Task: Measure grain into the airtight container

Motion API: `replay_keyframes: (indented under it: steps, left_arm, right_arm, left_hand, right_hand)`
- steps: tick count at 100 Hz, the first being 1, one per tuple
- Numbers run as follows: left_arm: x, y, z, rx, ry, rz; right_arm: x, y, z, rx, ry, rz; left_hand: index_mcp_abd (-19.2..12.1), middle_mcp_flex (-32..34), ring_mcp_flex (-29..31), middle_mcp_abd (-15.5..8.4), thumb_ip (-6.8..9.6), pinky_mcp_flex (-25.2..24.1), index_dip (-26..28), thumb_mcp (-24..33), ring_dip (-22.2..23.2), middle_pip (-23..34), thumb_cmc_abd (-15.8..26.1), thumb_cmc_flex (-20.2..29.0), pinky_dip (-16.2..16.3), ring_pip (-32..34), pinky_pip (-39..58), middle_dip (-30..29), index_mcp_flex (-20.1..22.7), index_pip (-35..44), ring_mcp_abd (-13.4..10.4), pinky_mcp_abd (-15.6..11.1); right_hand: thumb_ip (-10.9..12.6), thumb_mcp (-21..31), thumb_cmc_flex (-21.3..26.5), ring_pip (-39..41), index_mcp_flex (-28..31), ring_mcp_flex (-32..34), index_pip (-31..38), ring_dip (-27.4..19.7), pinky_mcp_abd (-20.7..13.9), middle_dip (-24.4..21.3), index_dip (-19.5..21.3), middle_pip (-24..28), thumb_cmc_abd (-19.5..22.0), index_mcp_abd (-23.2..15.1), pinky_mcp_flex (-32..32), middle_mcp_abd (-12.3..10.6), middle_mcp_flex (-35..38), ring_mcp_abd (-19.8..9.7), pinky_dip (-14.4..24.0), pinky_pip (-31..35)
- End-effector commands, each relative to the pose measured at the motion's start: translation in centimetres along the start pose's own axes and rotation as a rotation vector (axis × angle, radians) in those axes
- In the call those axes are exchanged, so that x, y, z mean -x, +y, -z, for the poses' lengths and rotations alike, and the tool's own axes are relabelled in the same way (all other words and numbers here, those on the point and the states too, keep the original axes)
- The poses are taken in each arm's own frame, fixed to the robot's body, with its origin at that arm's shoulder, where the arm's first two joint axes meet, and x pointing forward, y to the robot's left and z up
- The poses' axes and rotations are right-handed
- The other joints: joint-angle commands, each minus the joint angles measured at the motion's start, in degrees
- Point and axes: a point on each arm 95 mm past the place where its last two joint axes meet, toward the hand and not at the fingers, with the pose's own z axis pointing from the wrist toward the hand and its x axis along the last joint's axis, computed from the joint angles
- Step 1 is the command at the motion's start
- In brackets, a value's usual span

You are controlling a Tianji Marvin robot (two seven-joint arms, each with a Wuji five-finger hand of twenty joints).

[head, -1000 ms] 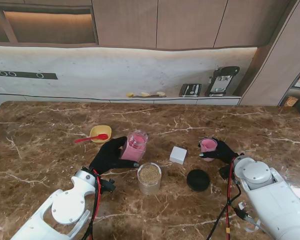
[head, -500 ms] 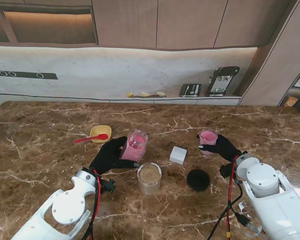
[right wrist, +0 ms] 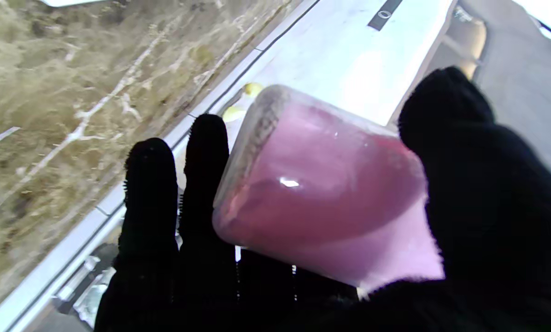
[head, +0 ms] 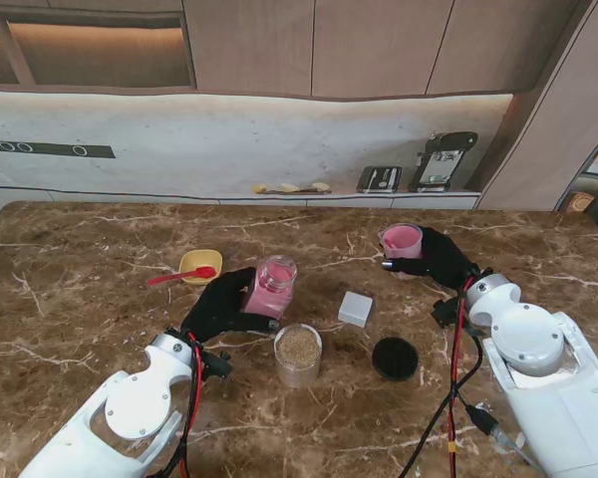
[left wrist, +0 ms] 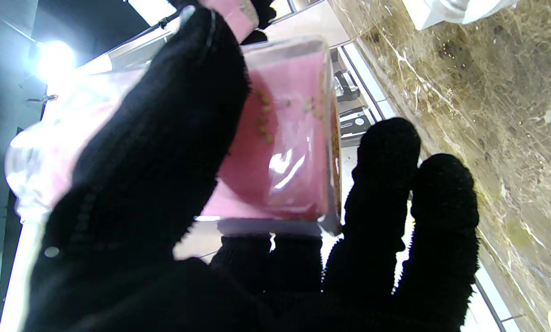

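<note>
Here the left hand (head: 219,307) grips the pink jar (head: 271,287), the right hand (head: 437,261) clasping the pink cup (head: 401,240).

light: warm strip glowing under cabinets | stand view: showing sharp | left wrist: lamp glaring beside thumb | right wrist: blurring

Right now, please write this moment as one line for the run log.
left hand: shut on pink square clear container | right hand: shut on small pink cup, off table | clear glass grain jar: open, between arms
</note>
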Motion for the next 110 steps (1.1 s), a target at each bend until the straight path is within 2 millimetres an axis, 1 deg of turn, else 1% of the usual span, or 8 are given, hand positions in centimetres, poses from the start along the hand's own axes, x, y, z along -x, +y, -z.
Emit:
replay_keyframes:
  steps: [1,6,12,24,40,49,77,110]
  left_arm:
    - [0.0,0.1,-0.2,0.012,0.002,0.002]
    - [0.0,0.1,-0.3,0.017,0.004,0.003]
    - [0.0,0.2,-0.4,0.023,0.008,0.002]
    - [-0.1,0.3,-0.7,0.032,0.014,0.004]
    - [-0.2,0.5,-1.0,0.045,0.018,0.006]
    - [-0.1,0.6,-1.2,0.054,0.017,0.004]
    - [-0.1,0.9,-1.4,0.067,0.024,0.000]
    - [-0.1,1.2,-1.3,0.072,0.030,-0.001]
  right_arm:
    - [-1.6,0.0,0.0,-0.015,0.041,0.014]
    - [-2.6,0.0,0.0,-0.040,0.066,0.028]
    - [-3.7,0.0,0.2,-0.087,0.093,0.055]
    - [-5.8,-0.2,0.4,-0.137,0.144,0.082]
    - [-8.0,-0.7,0.4,-0.175,0.188,0.124]
    - [-8.9,-1.0,0.3,-0.191,0.203,0.160]
    - [-10.8,-2.2,0.4,-0.286,0.245,0.185]
    - [-11.8,-3.3,-0.1,-0.344,0.264,0.230]
  left_hand:
    - [-10.42,10.04,1.26,-3.95,2.85,0.16,5.10,20.74,0.57,19.06,25.28,9.83,1.10,2.47,2.78,5.07,21.42,33.00,-2.21,0.46]
    - [-10.46,10.01,1.27,-3.94,2.87,0.18,5.10,20.78,0.57,19.04,25.32,9.85,1.11,2.48,2.79,5.06,21.42,33.00,-2.18,0.47]
    - [-10.53,9.94,1.27,-3.97,2.86,0.19,5.11,20.73,0.58,19.02,25.36,9.83,1.11,2.48,2.79,5.05,21.36,32.99,-2.23,0.50]
    - [-10.54,9.96,1.27,-3.97,2.86,0.18,5.12,20.70,0.59,19.06,25.32,9.87,1.11,2.48,2.77,5.07,21.31,33.00,-2.23,0.47]
    - [-10.55,9.98,1.27,-3.89,2.86,0.18,5.15,20.70,0.60,19.07,25.32,9.89,1.12,2.48,2.77,5.06,21.31,33.05,-2.35,0.46]
    - [-10.52,9.96,1.26,-3.86,2.86,0.09,5.16,20.69,0.60,19.09,25.28,9.92,1.12,2.47,2.73,5.08,21.34,33.07,-2.33,0.43]
    - [-10.43,9.94,1.11,-3.78,2.89,0.06,5.15,20.69,0.67,19.13,25.33,9.99,1.17,2.48,2.74,5.09,21.38,33.09,-2.15,0.37]
    - [-10.41,10.00,1.19,-3.88,2.98,0.01,5.14,20.81,0.71,19.18,25.34,9.93,1.24,2.56,2.74,5.07,21.55,33.14,-2.00,0.55]
  right_hand:
    - [-2.01,9.64,5.42,3.60,8.69,3.67,9.00,1.89,-0.23,2.16,1.34,4.74,12.31,-7.80,0.98,-2.50,4.98,-2.50,-1.33,4.26]
    - [-1.95,9.41,5.41,5.63,8.29,3.53,8.69,2.94,-0.21,3.85,1.04,5.63,13.00,-7.29,0.83,-2.54,5.34,-2.52,-1.50,5.34]
    - [-1.63,8.54,5.23,7.72,7.37,3.38,8.35,4.00,-0.70,4.63,0.86,5.95,14.06,-6.70,0.97,-2.80,5.71,-2.73,-1.73,6.17]
    - [-1.40,8.43,5.58,14.42,8.14,4.28,8.82,7.20,-0.84,10.02,0.81,9.06,13.87,-6.19,2.17,-2.91,7.72,-2.89,-1.33,9.20]
    - [-1.90,9.14,5.82,20.86,10.06,5.55,9.89,9.96,-0.95,14.51,1.04,11.96,13.43,-6.38,3.69,-3.16,10.24,-2.95,-0.31,12.98]
    - [-1.90,9.21,5.65,21.41,10.14,5.62,9.92,10.19,-1.02,14.85,1.04,12.08,13.39,-6.49,3.94,-3.26,10.38,-3.05,-0.27,13.29]
    - [-1.80,8.88,6.23,22.69,10.38,5.46,10.10,10.87,-0.97,15.53,1.14,12.35,14.16,-6.16,3.68,-3.04,10.71,-2.94,-0.27,13.61]
    - [-1.65,8.57,6.68,23.21,10.49,5.35,10.30,11.27,-0.99,15.98,1.46,12.56,14.27,-6.24,3.48,-2.97,10.79,-3.04,-0.13,13.82]
